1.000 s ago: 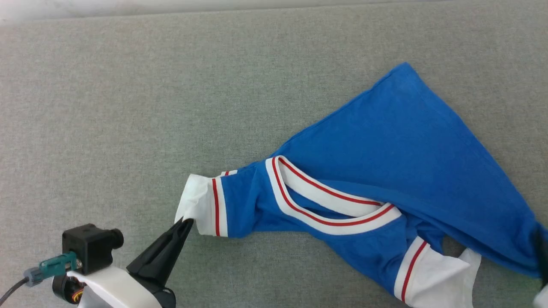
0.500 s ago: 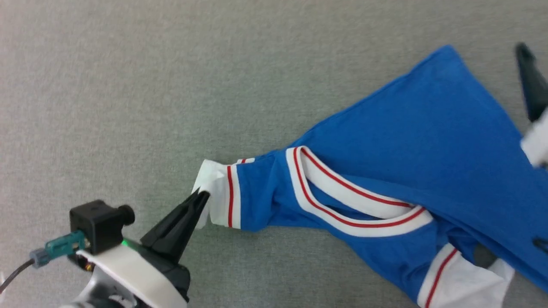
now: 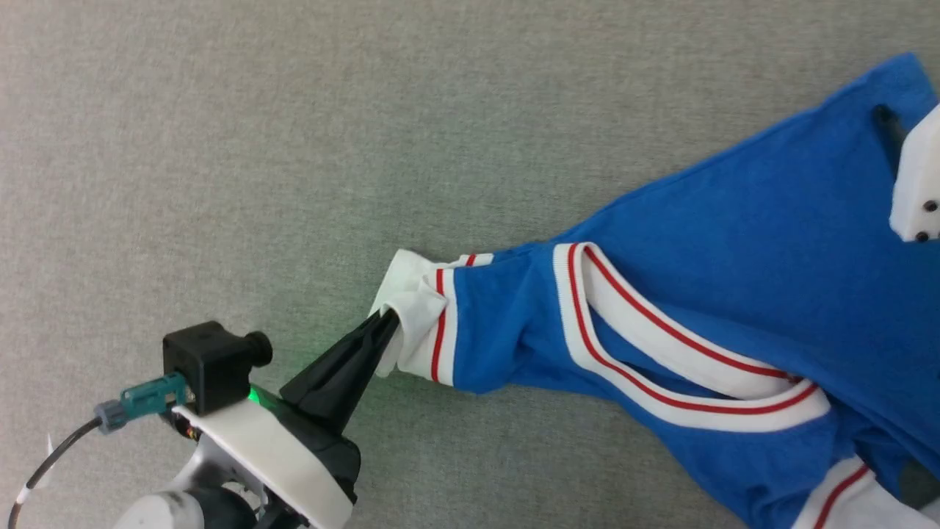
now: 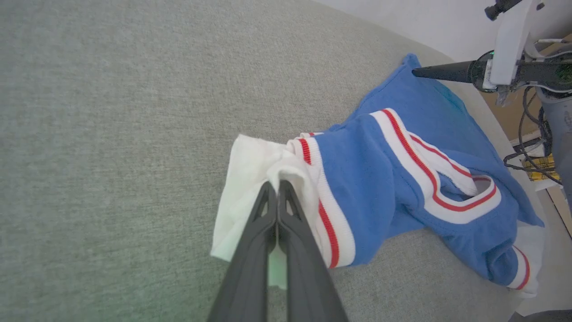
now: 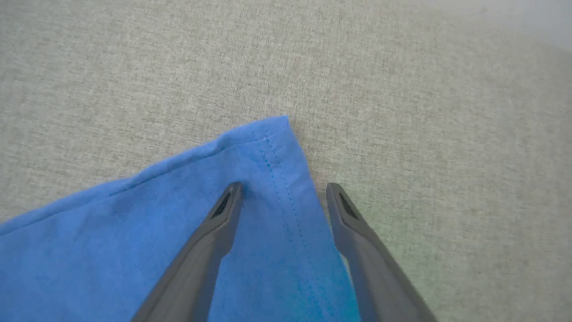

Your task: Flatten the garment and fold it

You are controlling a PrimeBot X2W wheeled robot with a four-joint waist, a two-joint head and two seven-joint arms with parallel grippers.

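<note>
Left tool (image 3: pixel 388 323) is clamped on the white sleeve end (image 3: pixel 415 312) of the garment (image 3: pixel 734 242), which lies crumpled on the grey bench (image 3: pixel 294 147), right of centre. Right tool (image 5: pixel 283 188) has its fingers (image 5: pixel 210 232) apart, straddling the garment's far blue hem corner (image 5: pixel 272 138); contact with the cloth cannot be determined.

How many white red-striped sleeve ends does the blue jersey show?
2: one white red-striped sleeve end pinched by the left gripper; the other sleeve end at the head view's lower right, partly cut off.
</note>
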